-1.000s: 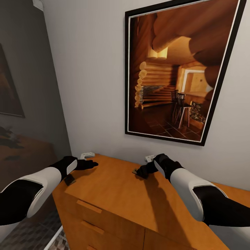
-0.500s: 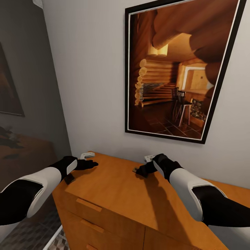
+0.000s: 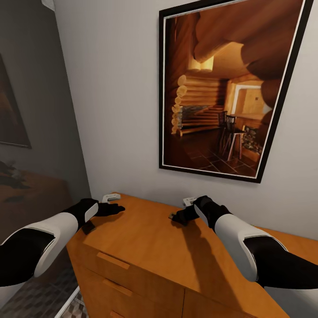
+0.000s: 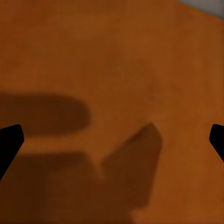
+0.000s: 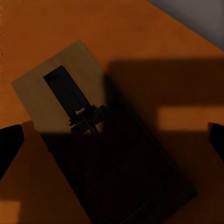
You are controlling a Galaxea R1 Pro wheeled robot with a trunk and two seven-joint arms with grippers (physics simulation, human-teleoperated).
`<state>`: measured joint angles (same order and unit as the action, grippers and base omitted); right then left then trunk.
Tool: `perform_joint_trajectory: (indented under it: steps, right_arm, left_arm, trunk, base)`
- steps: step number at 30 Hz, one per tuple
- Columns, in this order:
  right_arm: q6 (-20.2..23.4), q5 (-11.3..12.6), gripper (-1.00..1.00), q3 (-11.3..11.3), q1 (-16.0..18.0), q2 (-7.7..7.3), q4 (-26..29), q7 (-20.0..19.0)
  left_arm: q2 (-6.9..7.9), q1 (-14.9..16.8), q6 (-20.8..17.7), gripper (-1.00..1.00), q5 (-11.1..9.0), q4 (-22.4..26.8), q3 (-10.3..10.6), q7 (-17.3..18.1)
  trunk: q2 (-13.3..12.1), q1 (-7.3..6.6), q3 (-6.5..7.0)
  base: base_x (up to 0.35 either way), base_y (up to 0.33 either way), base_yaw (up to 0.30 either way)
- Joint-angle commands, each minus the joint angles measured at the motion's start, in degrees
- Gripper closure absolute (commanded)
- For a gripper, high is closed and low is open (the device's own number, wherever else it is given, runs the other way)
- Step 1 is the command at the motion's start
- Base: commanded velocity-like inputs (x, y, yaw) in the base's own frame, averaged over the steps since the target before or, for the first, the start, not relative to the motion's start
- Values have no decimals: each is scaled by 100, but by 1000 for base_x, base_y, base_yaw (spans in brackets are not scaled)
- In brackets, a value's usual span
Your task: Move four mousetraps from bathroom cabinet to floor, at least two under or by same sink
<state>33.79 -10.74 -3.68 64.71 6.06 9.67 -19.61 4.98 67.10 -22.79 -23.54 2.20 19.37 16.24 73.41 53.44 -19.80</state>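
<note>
A large black-framed picture of a log-cabin interior point(image 3: 221, 88) hung on the pale grey wall point(image 3: 115, 88) above the low orange-brown wooden cabinet point(image 3: 150, 247), whose drawer fronts with thin bar handles showed at its near side. A strip of patterned bathroom floor tiles point(image 3: 26, 300) lay beside the cabinet at the lower left of the head view. Both black-and-white arms reached over the cabinet top. The left hand point(image 3: 115, 209) hovered near the cabinet's left corner, its two dark fingertips point(image 4: 9, 142) standing wide apart in the left wrist view with only bare wood and shadow between them. The right hand point(image 3: 176, 217) was held near the back wall, likewise spread open, its fingertips point(image 5: 9, 144) far apart on either side of a small flat brown wooden mousetrap point(image 5: 93, 140) with dark metal wire parts, which lay flat on the cabinet top, half in shadow. In the head view that mousetrap point(image 3: 171, 216) showed just at the right hand's tips.
</note>
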Motion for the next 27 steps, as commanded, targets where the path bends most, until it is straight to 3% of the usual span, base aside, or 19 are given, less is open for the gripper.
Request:
perform_joint_trajectory:
  steps: [1,14,15,27]
  right_arm:
    - [32,8,-100,-1,-2,-1,-123,-54]
    - [50,9,-100,-1,-1,-3,-123,-52]
    - [57,10,100,-1,-1,-4,-123,-52]
    - [69,5,100,-1,-2,-57,-249,-52]
  left_arm:
    - [3,2,-33,-100,-54,9,48,11]
    - [3,4,-33,-100,-55,9,49,11]
    - [4,4,-33,-100,-55,9,49,11]
    - [3,3,-33,-100,-55,9,45,11]
  trunk:
    - [3,1,-8]
    - [3,1,-8]
    - [3,1,-8]
    - [3,1,-8]
  base:
    - [0,0,0]
    - [0,0,0]
    - [0,0,0]
    - [0,0,0]
